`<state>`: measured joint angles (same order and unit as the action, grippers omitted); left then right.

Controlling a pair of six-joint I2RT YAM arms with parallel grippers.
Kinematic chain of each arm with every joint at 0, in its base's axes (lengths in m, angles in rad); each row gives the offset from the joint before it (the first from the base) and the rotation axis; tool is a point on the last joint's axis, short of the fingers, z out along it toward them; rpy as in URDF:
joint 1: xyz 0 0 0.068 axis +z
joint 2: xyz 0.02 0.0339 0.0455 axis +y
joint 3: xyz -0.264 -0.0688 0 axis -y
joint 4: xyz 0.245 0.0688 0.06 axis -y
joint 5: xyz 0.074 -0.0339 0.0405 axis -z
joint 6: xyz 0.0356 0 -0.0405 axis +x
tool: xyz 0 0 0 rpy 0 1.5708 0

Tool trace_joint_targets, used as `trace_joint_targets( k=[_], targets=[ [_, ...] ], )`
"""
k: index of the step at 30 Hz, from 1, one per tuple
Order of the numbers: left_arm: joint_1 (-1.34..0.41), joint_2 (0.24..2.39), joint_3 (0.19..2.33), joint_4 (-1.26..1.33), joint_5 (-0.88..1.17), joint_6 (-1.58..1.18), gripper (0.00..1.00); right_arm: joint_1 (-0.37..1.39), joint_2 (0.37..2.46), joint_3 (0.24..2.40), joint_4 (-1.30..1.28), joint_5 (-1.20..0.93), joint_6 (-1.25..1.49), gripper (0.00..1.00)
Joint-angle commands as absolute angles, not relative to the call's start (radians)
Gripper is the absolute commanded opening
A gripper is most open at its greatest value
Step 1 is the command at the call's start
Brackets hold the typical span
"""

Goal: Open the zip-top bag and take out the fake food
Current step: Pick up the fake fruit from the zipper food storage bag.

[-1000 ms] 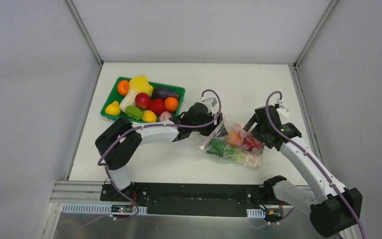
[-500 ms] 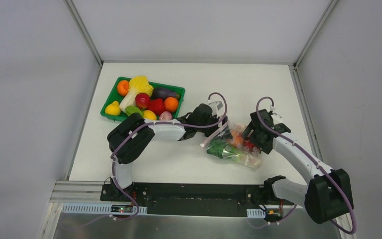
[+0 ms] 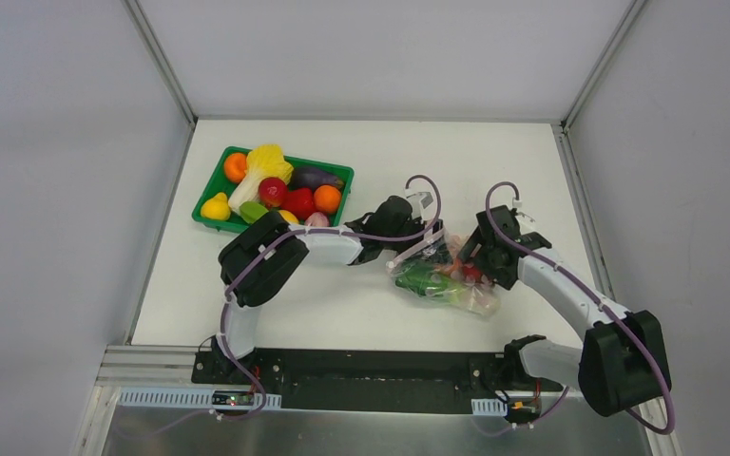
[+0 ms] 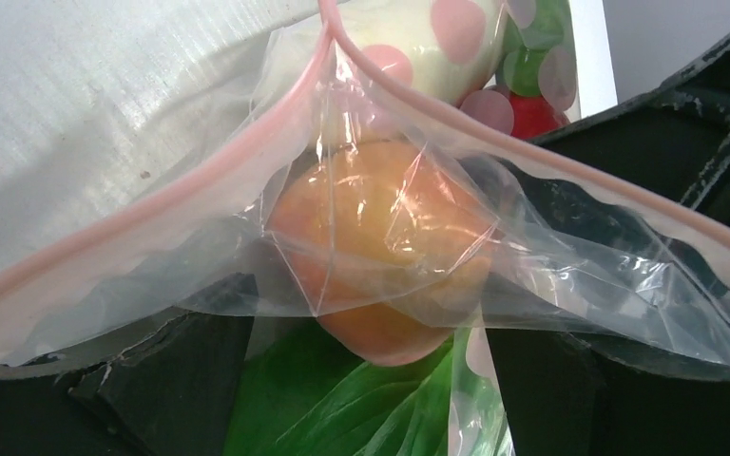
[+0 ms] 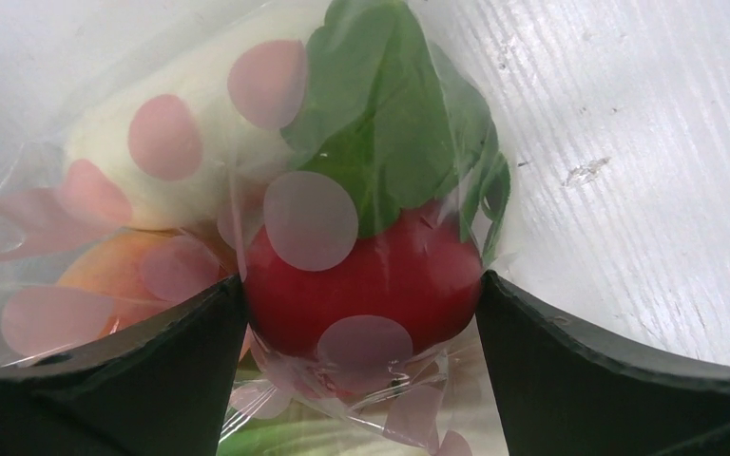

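**Both grippers at the bag [image 3: 442,275], which lies on the table [image 3: 342,304] between them.**
Left gripper [image 4: 366,375]: jaws wide, the pink zip strip [image 4: 152,214] and clear film draped across them, a peach [image 4: 371,247] in the gap. Right gripper [image 5: 361,323]: jaws wide, flanking the red radish [image 5: 361,275] through the film. Whether they press on it cannot be told. All this food is inside the bag. A green tray [image 3: 337,171] of produce stands to the left.
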<state>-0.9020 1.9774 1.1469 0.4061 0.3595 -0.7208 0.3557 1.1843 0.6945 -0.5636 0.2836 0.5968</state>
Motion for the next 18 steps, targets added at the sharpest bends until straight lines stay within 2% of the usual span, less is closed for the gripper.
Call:
trace_joint_targets(
  k=[1, 5, 7, 10, 18],
  targets=[
    [-0.903, 2.015, 1.189, 0.458, 0.352, -0.748, 0.9, 0.358, 1.223, 0.664, -0.567, 0.197, 0.577, 0.87],
    [-0.903, 2.038, 1.19, 0.489, 0.334, -0.788, 0.88, 0.359, 1.234, 0.666, -0.563, 0.188, 0.574, 0.87],
    [-0.903, 2.046, 1.189, 0.502, 0.329, -0.807, 0.83, 0.359, 1.239, 0.665, -0.563, 0.189, 0.572, 0.87],
    [-0.904, 2.027, 1.164, 0.505, 0.306, -0.806, 0.73, 0.36, 1.238, 0.666, -0.569, 0.197, 0.574, 0.87],
    [-0.875, 1.888, 1.084, 0.418, 0.266, -0.755, 0.4, 0.359, 1.238, 0.667, -0.573, 0.214, 0.583, 0.87]
  ],
)
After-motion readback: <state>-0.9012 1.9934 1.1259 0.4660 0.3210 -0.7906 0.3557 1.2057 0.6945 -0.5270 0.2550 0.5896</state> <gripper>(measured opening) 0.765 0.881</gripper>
